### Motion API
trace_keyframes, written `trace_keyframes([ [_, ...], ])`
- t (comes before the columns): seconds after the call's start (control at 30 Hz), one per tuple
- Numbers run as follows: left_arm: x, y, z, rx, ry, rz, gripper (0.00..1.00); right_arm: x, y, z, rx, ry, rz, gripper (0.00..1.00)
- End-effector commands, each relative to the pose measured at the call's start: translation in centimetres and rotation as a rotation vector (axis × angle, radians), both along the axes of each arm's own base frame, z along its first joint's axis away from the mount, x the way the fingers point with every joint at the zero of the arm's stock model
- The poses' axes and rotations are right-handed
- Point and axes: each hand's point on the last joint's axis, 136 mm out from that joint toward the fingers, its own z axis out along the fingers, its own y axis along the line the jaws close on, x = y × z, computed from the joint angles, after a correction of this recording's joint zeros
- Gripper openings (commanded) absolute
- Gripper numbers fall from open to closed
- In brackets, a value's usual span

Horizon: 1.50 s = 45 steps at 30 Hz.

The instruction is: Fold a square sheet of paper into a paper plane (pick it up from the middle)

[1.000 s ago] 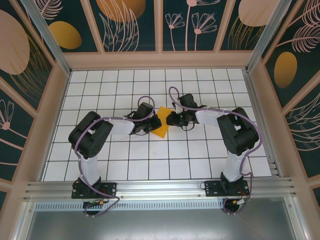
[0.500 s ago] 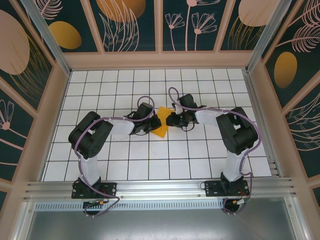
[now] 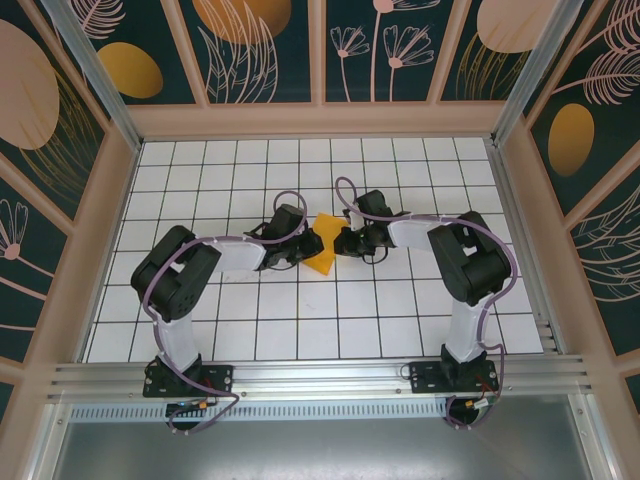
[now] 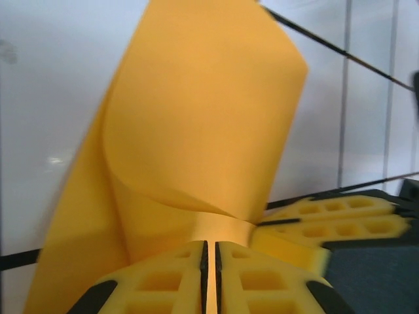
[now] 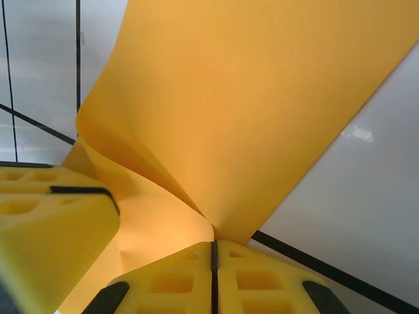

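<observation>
You see the paper curling over the tiled table; left gripper and right gripper each pinch it, jaws nearly closed.

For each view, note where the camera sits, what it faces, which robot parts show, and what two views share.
Top external: above, behind both arms, facing down at the table; they show whole.
Left wrist: on that arm, facing the left end effector shut on the orange sheet.
Right wrist: likewise, the right end effector pinching it.
Both wrist views share that sheet.
</observation>
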Motion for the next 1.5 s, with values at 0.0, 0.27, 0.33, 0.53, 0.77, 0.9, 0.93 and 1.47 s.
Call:
trace_keyframes([
  [0.0,0.0,-0.9,1.9,-0.068,-0.05,-0.059,0.16,0.7,0.0,-0.4,-0.016,-0.009,0.003,0.1],
  [0.27,0.3,0.2,-1.0,0.049,0.014,-0.018,0.16,0.6,-0.3,-0.7,-0.033,-0.01,0.005,0.1],
  [0.33,0.2,0.7,-1.7,0.076,0.032,-0.002,0.15,0.6,-0.3,-0.8,-0.036,-0.01,0.006,0.1],
  [0.53,-0.2,1.8,-3.4,0.132,0.075,0.034,0.14,0.6,-0.4,-1.0,-0.044,-0.007,0.007,0.1],
  [0.77,-0.9,3.1,-4.8,0.176,0.122,0.089,0.1,1.3,0.0,0.1,-0.03,-0.023,-0.011,0.12],
  [0.9,-1.4,4.0,-5.8,0.203,0.152,0.119,0.09,2.8,-0.2,2.4,-0.025,-0.074,-0.071,0.19],
  [0.93,-1.5,4.2,-6.1,0.211,0.159,0.13,0.08,3.1,-0.5,3.0,-0.027,-0.089,-0.094,0.2],
  [1.47,-1.9,4.8,-7.0,0.255,0.167,0.142,0.07,-4.3,2.1,4.3,0.124,0.02,-0.007,0.12],
])
